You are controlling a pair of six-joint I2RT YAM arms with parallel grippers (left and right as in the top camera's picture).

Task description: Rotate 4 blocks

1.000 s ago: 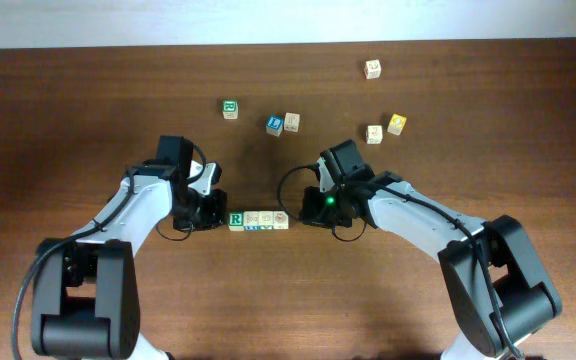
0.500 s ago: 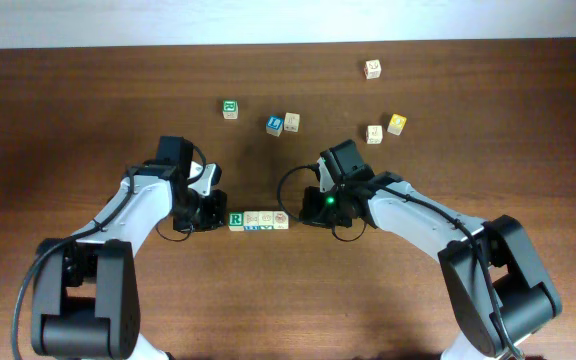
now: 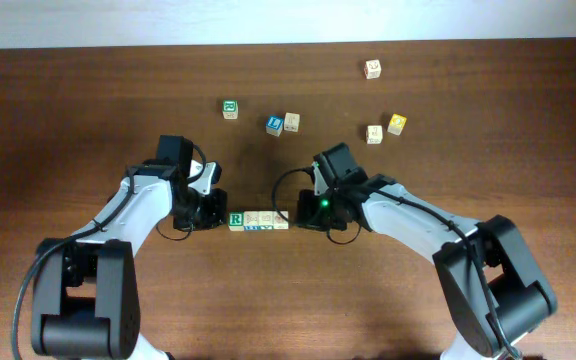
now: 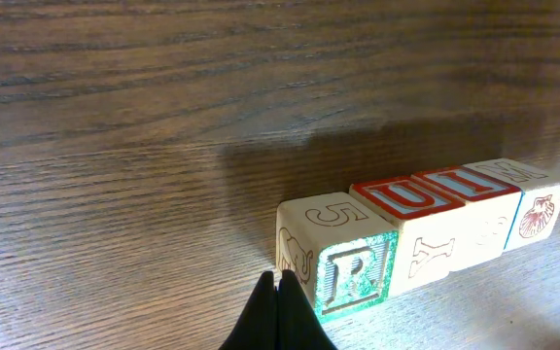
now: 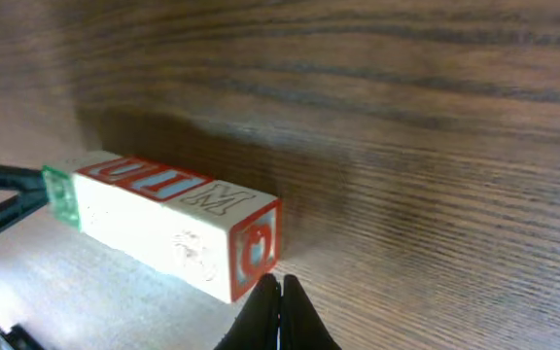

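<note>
Clenched empty, my left gripper (image 4: 278,309) and right gripper (image 5: 280,307) flank the blocks (image 3: 259,220); whether either touches them is unclear.

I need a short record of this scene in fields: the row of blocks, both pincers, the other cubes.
row: four blocks touching end to end
left end: green R block
left pincer: shut, tip at the R end
right pincer: shut, tip at the opposite end
other cubes: six, scattered beyond the row, one blue cube, one yellow cube
</note>
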